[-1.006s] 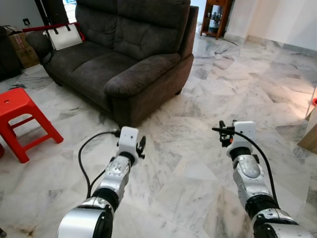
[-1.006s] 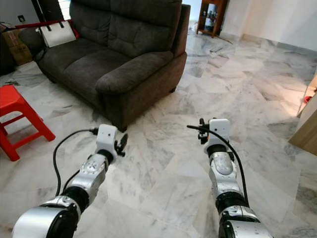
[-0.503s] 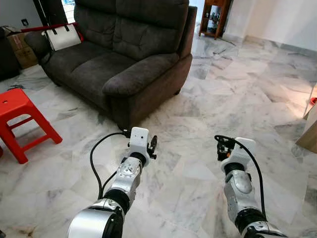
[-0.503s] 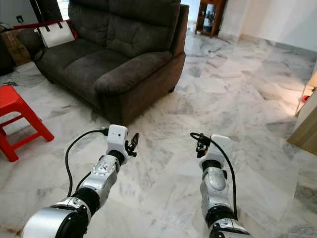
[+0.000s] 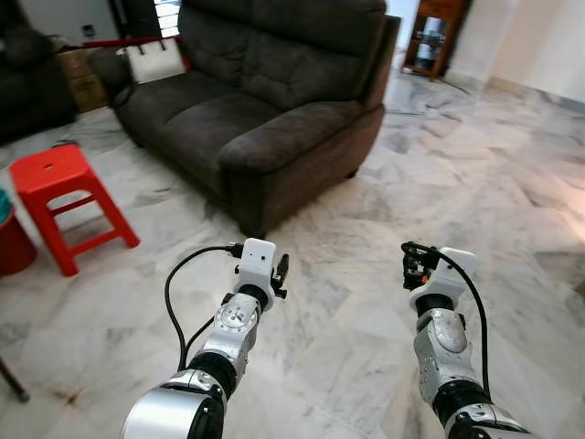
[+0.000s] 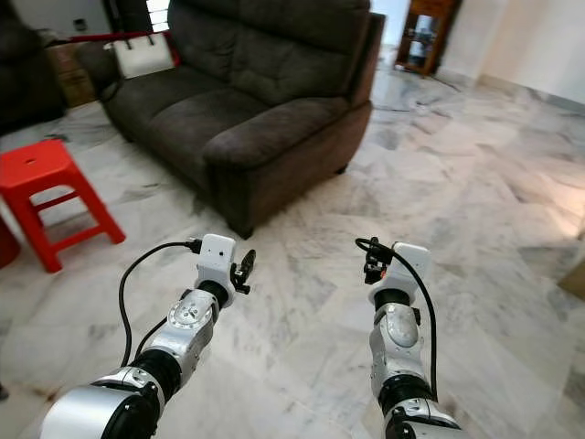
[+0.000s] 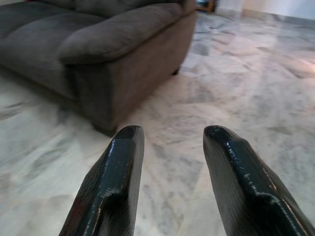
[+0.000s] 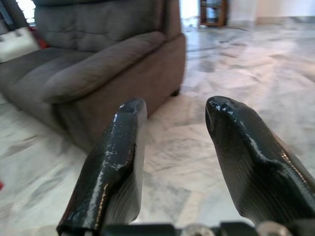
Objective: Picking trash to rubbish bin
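Trash: none made out on the marble floor (image 5: 512, 183); bin likewise not made out.
Left gripper (image 7: 170, 147): fingers apart, empty — raised over floor, near the sofa (image 5: 274, 91).
Right gripper (image 8: 172, 123): fingers apart, empty.
Far left: red stool (image 5: 64, 192).

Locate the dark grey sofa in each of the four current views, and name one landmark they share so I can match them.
Left eye view: sofa fills the upper middle, beyond both grippers.
Right eye view: sofa upper middle, slightly further left.
Left wrist view: sofa ahead, past the left gripper.
Right wrist view: sofa ahead, past the right gripper.
Shared landmark: the sofa's near armrest.
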{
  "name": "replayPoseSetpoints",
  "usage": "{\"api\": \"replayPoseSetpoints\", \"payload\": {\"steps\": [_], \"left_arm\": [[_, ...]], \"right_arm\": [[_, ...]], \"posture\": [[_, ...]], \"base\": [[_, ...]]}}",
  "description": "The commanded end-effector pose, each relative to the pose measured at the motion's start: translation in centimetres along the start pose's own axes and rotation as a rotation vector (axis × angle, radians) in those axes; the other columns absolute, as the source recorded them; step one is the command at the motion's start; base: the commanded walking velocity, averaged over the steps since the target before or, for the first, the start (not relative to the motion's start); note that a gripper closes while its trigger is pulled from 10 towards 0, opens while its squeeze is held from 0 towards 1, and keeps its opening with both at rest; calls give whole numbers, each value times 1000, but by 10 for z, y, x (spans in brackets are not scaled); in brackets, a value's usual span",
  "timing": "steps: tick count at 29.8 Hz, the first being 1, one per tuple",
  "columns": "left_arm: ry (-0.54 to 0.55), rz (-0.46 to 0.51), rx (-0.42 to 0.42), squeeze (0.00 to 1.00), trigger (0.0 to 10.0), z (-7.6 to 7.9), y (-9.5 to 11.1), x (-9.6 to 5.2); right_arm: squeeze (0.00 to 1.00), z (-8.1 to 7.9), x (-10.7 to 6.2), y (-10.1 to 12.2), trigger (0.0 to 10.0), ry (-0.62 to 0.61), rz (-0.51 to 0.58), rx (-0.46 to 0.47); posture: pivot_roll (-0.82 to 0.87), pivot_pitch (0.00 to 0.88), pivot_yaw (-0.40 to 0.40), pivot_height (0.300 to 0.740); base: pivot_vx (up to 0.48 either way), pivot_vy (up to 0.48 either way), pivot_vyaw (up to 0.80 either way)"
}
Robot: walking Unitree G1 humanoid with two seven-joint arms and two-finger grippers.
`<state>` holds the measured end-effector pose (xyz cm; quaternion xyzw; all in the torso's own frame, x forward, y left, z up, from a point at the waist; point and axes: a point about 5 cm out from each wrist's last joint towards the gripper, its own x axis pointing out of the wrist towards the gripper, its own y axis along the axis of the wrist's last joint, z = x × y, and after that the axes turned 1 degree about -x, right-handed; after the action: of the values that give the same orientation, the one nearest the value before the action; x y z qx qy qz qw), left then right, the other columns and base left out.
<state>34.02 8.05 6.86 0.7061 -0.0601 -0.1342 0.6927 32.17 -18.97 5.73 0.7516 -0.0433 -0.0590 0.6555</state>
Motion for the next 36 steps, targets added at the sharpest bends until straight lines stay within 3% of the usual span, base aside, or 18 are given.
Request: {"api": "replayPoseSetpoints", "payload": {"steps": [1, 25, 36], "left_arm": [[-1, -18, 5, 0, 10000, 1, -5, -3], [-8, -31, 17, 0, 10000, 4, -7, -2], [-6, -35, 2, 0, 10000, 7, -8, -3]], "right_arm": [[0, 1, 0, 1, 10000, -3, 9, 5], [0, 1, -1, 0, 10000, 4, 6, 19], [0, 4, -2, -3, 10000, 0, -11, 23]], "posture": [[49, 0, -34, 740], [44, 34, -30, 740], [34, 45, -34, 740]], "base": [[0, 0, 619], [0, 0, 644], [0, 0, 0]]}}
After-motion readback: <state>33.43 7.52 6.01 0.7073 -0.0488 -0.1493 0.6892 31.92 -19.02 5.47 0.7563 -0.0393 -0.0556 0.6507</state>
